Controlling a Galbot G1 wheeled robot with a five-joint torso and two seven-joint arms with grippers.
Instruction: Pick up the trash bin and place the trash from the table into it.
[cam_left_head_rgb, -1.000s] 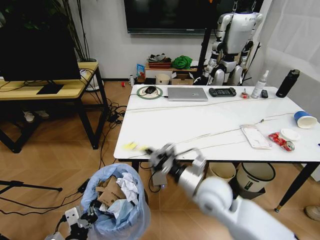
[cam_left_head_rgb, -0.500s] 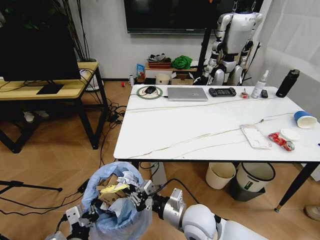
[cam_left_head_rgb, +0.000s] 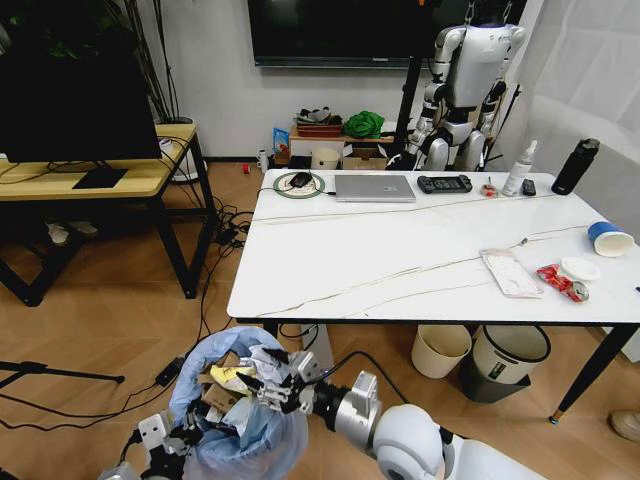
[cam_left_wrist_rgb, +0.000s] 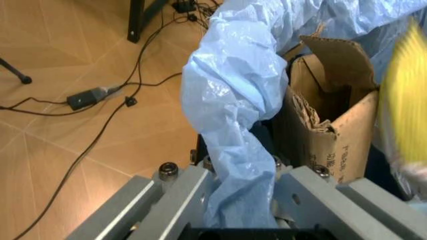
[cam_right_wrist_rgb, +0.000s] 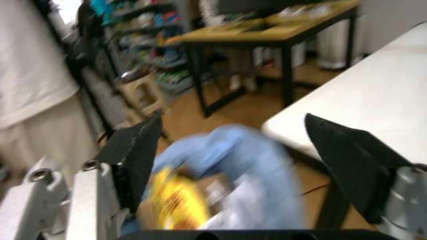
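The small trash bin lined with a crinkly translucent light-blue plastic bag (cam_left_head_rgb: 240, 420) is seen low in the head view, in front of the near left corner of the large white marble-look surface with thin dark veins (cam_left_head_rgb: 400, 260), above the wooden floor. Its bag rim is clamped by the left pincer (cam_left_wrist_rgb: 243, 210), whose grey fingers (cam_left_wrist_rgb: 180, 200) are closed on the blue plastic just beside a piece of torn brown cardboard (cam_left_wrist_rgb: 333, 125) standing inside the bin. The right pincer (cam_left_head_rgb: 275, 385) is held over the bin's mouth with its black fingers (cam_right_wrist_rgb: 137, 155) spread apart and nothing between them; a yellow wrapper (cam_left_head_rgb: 232, 374) is falling directly below it onto the litter, apart from the fingers. Crumpled white paper (cam_left_head_rgb: 262, 362) rests in the bin. Far from the bin, at the surface's right end, a flat white pouch (cam_left_head_rgb: 511, 272), a crushed red can (cam_left_head_rgb: 560, 282), a white lid (cam_left_head_rgb: 581, 268) and a blue paper cup (cam_left_head_rgb: 609, 238) are laid close together.
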